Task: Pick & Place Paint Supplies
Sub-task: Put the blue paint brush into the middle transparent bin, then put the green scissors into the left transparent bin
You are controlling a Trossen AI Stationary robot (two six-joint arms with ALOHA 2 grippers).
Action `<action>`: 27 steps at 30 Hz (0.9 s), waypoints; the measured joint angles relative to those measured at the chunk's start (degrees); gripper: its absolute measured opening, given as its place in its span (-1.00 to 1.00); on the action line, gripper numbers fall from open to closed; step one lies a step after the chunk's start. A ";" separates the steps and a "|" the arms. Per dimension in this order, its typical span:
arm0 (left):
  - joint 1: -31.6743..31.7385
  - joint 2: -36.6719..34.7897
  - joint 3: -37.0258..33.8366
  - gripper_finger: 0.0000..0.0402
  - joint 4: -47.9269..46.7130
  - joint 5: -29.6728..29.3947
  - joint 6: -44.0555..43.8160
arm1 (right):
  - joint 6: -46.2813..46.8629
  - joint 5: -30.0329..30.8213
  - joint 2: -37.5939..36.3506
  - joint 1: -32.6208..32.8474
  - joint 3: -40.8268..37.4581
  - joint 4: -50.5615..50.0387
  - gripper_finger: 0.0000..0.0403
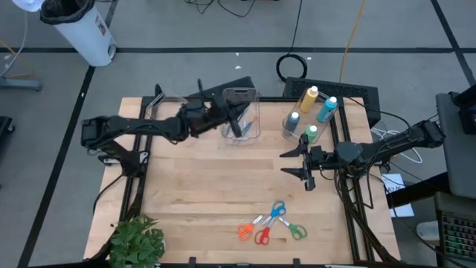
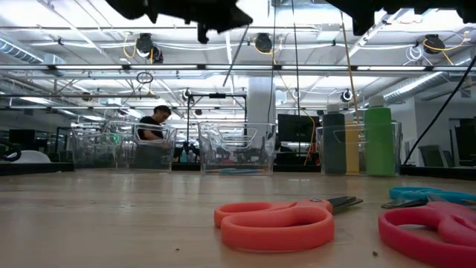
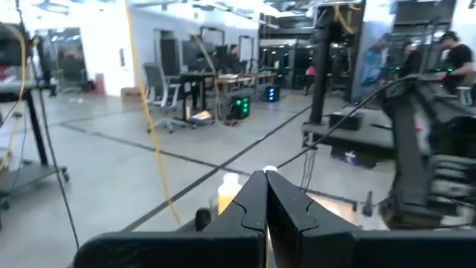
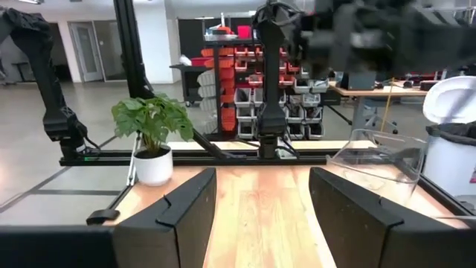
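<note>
Several white-capped paint bottles stand upright in the clear bin at the far right; in the low view the bottles show through its wall. Several small scissors lie flat near the table's front edge, and the orange pair is nearest the low camera. My left gripper hovers shut above the middle clear bin, fingers pressed together with nothing seen between them. My right gripper hangs open over the table just in front of the bottle bin, nothing between its fingers.
A third clear bin stands at the far left. Something thin and blue lies in the bottom of the middle bin. A potted green plant sits at the near left corner. Bare wood lies between the bins and the scissors.
</note>
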 joint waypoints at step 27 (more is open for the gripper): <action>11.06 21.97 0.00 -0.78 1.42 -2.83 -13.21 | -4.50 -0.04 0.02 0.00 0.00 -0.58 0.04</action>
